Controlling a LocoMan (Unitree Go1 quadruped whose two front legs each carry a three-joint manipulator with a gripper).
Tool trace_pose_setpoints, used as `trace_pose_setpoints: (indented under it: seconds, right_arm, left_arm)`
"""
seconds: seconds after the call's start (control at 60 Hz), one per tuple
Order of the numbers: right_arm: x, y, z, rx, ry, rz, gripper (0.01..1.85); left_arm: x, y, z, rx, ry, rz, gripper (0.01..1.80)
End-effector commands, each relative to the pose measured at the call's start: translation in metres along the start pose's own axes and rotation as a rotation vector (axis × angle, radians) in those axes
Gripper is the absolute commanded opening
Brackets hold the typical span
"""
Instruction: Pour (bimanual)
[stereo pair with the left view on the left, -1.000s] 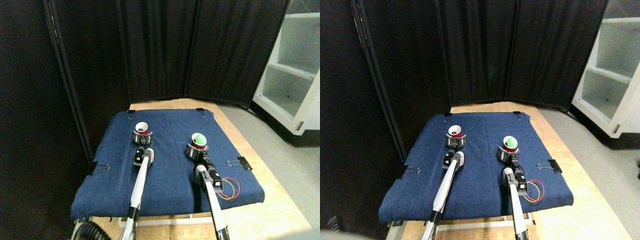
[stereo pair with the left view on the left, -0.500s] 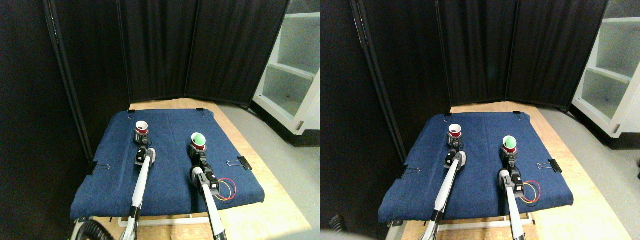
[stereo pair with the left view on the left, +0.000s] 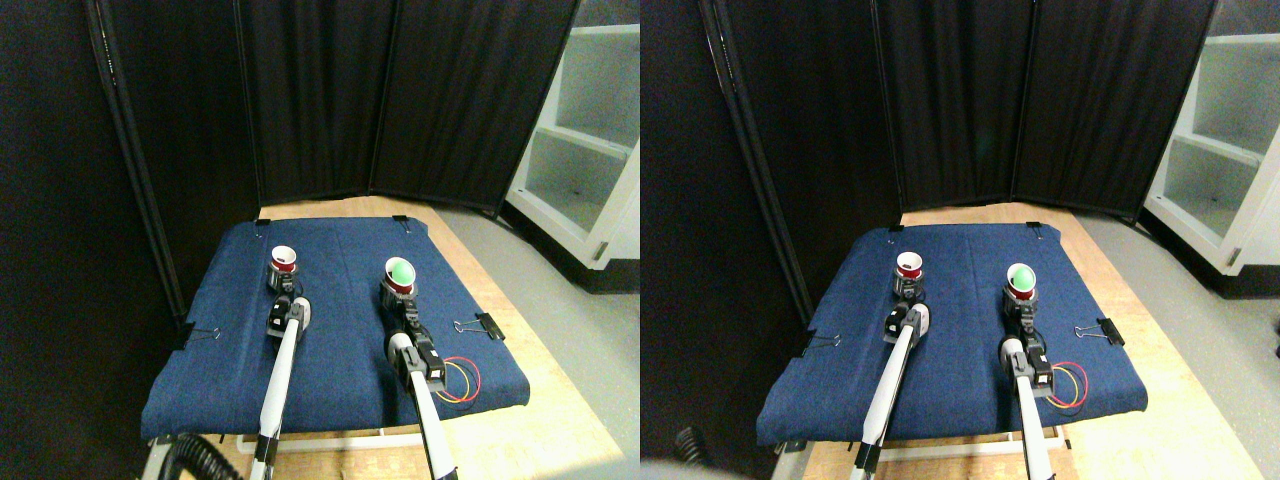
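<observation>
Cups (stereo pair with the left view on the left: 283, 259) barely shifted; grips seemingly closed.

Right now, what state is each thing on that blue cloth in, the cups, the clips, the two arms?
Left cup: upright at the left gripper, inside looks white, contents unclear.
Right cup: upright at the right gripper, something green inside.
Blue cloth: spread flat over the table.
Binder clip: clamped on the cloth's right edge.
Left binder clip: clamped on the left edge.
Wires: looped on the cloth beside the right arm.
</observation>
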Motion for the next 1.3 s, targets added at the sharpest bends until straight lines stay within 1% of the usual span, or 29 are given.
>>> trace_pose_setpoints:
  seconds: [0.017, 0.033, 0.05, 0.067, 0.083, 0.217, 0.283, 0.383, 0.533, 0.583, 0.667, 0.733, 0.767, 0.883, 0.917, 1.0, 1.017, 1.05, 1.1, 1.15, 1.183, 1.3]
  right_arm:
    - [-0.002, 0.017, 0.000, -0.046, 0.021, 0.047, 0.33]
    - [-0.002, 0.017, 0.000, -0.046, 0.021, 0.047, 0.33]
    - [-0.001, 0.021, 0.001, -0.039, 0.022, 0.043, 0.33]
    - [-0.001, 0.021, 0.001, -0.039, 0.022, 0.043, 0.33]
    - [0.000, 0.023, 0.002, -0.035, 0.027, 0.044, 0.33]
    - [-0.001, 0.031, 0.002, -0.066, 0.030, 0.038, 0.33]
    - [0.001, 0.034, 0.002, -0.075, 0.042, 0.028, 0.33]
    - [0.002, 0.039, 0.001, -0.106, 0.045, 0.029, 0.33]
    - [0.006, 0.046, -0.001, -0.110, 0.055, 0.030, 0.33]
    - [0.006, 0.050, -0.002, -0.139, 0.076, 0.041, 0.33]
    - [0.008, 0.054, -0.004, -0.150, 0.082, 0.042, 0.33]
    - [0.011, 0.060, -0.005, -0.161, 0.093, 0.052, 0.33]
    - [0.012, 0.064, -0.007, -0.156, 0.094, 0.050, 0.33]
    - [0.011, 0.075, -0.011, -0.181, 0.125, 0.064, 0.33]
    - [0.012, 0.080, -0.013, -0.180, 0.133, 0.060, 0.33]
    - [0.012, 0.086, -0.016, -0.200, 0.124, 0.066, 0.33]
    - [0.013, 0.090, -0.018, -0.222, 0.134, 0.070, 0.33]
    - [0.014, 0.092, -0.019, -0.233, 0.146, 0.077, 0.33]
    - [0.014, 0.097, -0.022, -0.231, 0.154, 0.078, 0.33]
    - [0.015, 0.101, -0.025, -0.237, 0.159, 0.080, 0.33]
    - [0.016, 0.106, -0.028, -0.227, 0.179, 0.082, 0.33]
    - [0.015, 0.113, -0.036, -0.232, 0.185, 0.080, 0.33]
  left_arm:
    - [-0.006, -0.016, -0.001, -0.002, 0.017, -0.038, 0.33]
    - [-0.006, -0.016, -0.001, -0.002, 0.017, -0.038, 0.33]
    - [-0.008, -0.021, 0.001, -0.003, 0.050, -0.043, 0.33]
    - [-0.008, -0.021, 0.001, -0.003, 0.050, -0.043, 0.33]
    - [-0.010, -0.024, 0.002, 0.011, 0.069, -0.052, 0.33]
    - [-0.016, -0.036, 0.005, 0.015, 0.096, -0.057, 0.33]
    - [-0.019, -0.042, 0.007, 0.020, 0.122, -0.054, 0.33]
    - [-0.024, -0.049, 0.010, 0.032, 0.132, -0.052, 0.33]
    - [-0.028, -0.055, 0.010, 0.048, 0.149, -0.051, 0.33]
    - [-0.032, -0.059, 0.009, 0.054, 0.164, -0.053, 0.33]
    - [-0.035, -0.061, 0.009, 0.051, 0.168, -0.050, 0.33]
    - [-0.040, -0.064, 0.008, 0.059, 0.185, -0.057, 0.33]
    - [-0.043, -0.066, 0.008, 0.063, 0.201, -0.060, 0.33]
    - [-0.050, -0.070, 0.007, 0.055, 0.221, -0.051, 0.33]
    - [-0.052, -0.073, 0.007, 0.033, 0.238, -0.048, 0.33]
    - [-0.054, -0.076, 0.008, 0.033, 0.247, -0.053, 0.33]
    - [-0.057, -0.079, 0.008, 0.028, 0.251, -0.052, 0.33]
    - [-0.058, -0.080, 0.008, 0.026, 0.259, -0.052, 0.33]
    - [-0.060, -0.083, 0.008, 0.032, 0.275, -0.056, 0.33]
    - [-0.062, -0.085, 0.007, 0.035, 0.278, -0.054, 0.33]
    - [-0.063, -0.087, 0.007, 0.016, 0.292, -0.049, 0.33]
    - [-0.066, -0.093, 0.003, 0.023, 0.305, -0.050, 0.33]
